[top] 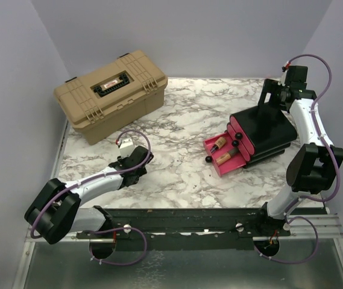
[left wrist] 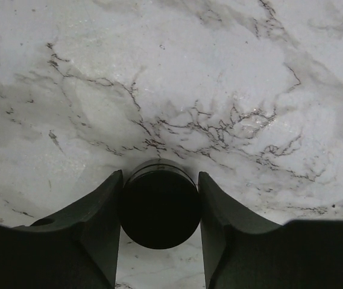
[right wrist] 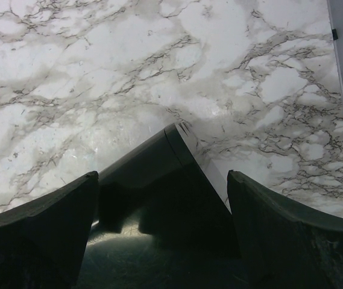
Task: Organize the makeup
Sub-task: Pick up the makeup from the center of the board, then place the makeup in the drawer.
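Note:
My left gripper (top: 147, 158) is low over the marble table, left of centre. In the left wrist view it (left wrist: 160, 188) is shut on a tiny black round jar (left wrist: 160, 211), with both fingers against its sides. The jar is hidden in the top view. Two tan makeup bottles (top: 218, 143) (top: 226, 158) lie in the open pink drawer (top: 230, 165) of the black box (top: 267, 129). My right gripper (top: 266, 102) is at the box's back corner. In the right wrist view it (right wrist: 162, 180) is open, its fingers either side of the box's corner (right wrist: 153, 159).
A closed tan toolbox (top: 111, 93) stands at the back left. The black box has stacked pink drawers with black knobs (top: 208, 159). Grey walls close in the table on three sides. A black rail (top: 183, 218) runs along the near edge.

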`<state>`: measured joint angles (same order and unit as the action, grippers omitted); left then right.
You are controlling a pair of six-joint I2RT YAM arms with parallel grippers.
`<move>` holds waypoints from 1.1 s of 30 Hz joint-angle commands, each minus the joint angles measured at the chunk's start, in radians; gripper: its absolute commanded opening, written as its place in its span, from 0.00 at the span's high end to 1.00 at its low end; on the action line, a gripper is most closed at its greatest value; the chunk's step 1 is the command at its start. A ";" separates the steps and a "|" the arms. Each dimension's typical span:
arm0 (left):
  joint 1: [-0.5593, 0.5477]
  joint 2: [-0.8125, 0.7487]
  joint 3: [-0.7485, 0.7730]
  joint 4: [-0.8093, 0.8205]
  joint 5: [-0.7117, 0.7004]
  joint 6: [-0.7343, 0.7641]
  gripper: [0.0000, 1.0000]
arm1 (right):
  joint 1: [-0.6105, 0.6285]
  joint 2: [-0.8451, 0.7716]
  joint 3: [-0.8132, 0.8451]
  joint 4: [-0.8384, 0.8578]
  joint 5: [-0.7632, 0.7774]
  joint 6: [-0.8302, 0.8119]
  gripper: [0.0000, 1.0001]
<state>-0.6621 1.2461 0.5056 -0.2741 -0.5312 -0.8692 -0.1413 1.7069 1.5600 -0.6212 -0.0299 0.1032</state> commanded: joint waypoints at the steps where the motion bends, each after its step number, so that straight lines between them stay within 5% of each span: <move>1: 0.004 0.026 0.067 0.042 0.080 0.104 0.71 | 0.000 -0.027 -0.009 0.001 -0.045 -0.001 0.08; 10: -0.055 0.176 0.297 0.206 0.311 0.259 0.77 | 0.000 -0.039 -0.025 0.007 -0.066 0.009 0.08; 15: -0.122 0.314 0.429 0.436 0.570 0.269 0.78 | -0.001 -0.041 -0.032 0.009 -0.075 0.011 0.08; 21: -0.245 0.537 0.677 0.480 0.697 0.341 0.78 | 0.000 -0.046 -0.041 0.013 -0.091 0.014 0.08; 33: -0.346 0.756 0.845 0.487 0.717 0.312 0.79 | 0.000 -0.059 -0.043 0.010 -0.092 0.010 0.08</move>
<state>-0.9871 1.9728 1.3144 0.1894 0.1719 -0.5564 -0.1509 1.6859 1.5303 -0.5911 -0.0616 0.1032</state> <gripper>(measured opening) 0.479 0.918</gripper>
